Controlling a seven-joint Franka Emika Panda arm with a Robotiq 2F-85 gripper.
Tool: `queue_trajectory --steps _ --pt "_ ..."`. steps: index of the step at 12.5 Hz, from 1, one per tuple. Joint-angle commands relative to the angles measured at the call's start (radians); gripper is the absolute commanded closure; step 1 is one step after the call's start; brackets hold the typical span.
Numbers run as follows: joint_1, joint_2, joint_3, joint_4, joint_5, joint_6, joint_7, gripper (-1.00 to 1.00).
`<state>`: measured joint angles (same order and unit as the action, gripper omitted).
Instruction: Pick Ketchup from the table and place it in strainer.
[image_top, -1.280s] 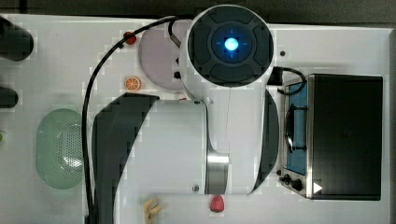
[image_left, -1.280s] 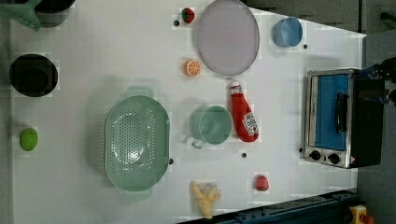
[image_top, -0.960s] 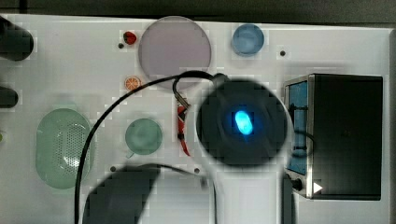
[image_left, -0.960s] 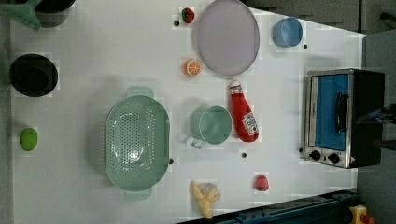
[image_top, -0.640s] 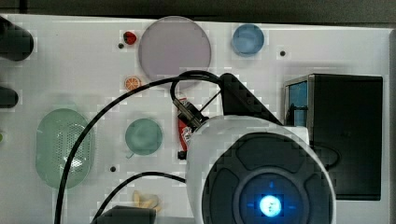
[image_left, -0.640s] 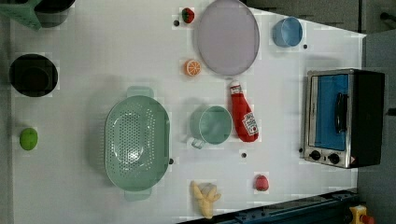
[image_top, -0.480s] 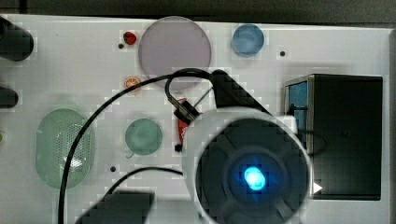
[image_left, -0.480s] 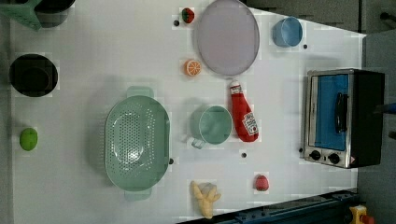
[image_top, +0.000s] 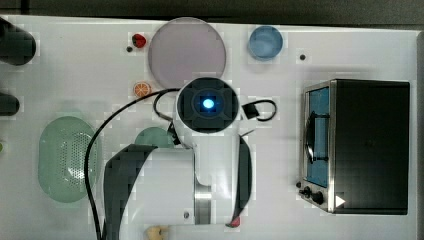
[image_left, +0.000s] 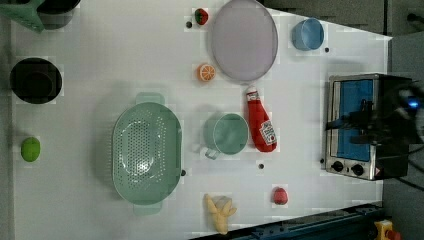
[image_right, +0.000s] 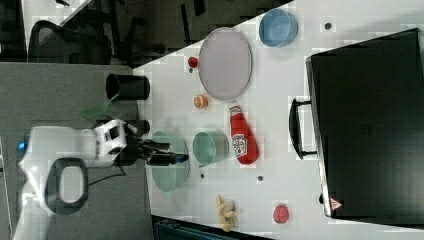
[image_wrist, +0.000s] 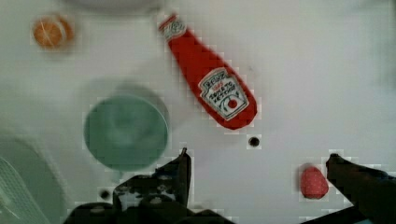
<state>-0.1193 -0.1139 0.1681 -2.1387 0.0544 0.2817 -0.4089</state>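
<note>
Flat on the surface (image_left: 125, 55), the Ketchup (image_left: 261, 125) lies just beside the green cup (image_left: 226, 133), the strainer (image_left: 146, 153) beyond; gripper (image_wrist: 257, 163) fingers (image_wrist: 183, 168) spread, holding nothing.

On your white surface (image_left: 100, 60), left view: the Ketchup (image_left: 260, 122) lies flat, cap toward the grey-lilac plate (image_left: 243, 40), just beside the green cup (image_left: 226, 133). The mint strainer (image_left: 146, 153) sits to the left view's left. You also see an orange slice (image_left: 205, 72), blue bowl (image_left: 307, 34), toaster oven (image_left: 356, 125), black cup (image_left: 35, 80) and lime (image_left: 30, 149).
</note>
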Motion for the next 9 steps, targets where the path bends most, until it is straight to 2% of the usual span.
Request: queue_trajectory --steps 1,4,9 --pt "-0.006 -0.017 0.003 -0.044 -0.007 0.099 -0.326 -1.00" --pt "-0.006 -0.003 0.004 -0.142 -0.007 0.246 -0.494 -1.00" --pt "-0.006 0.072 0.005 -0.290 -0.007 0.456 -0.521 -1.00"
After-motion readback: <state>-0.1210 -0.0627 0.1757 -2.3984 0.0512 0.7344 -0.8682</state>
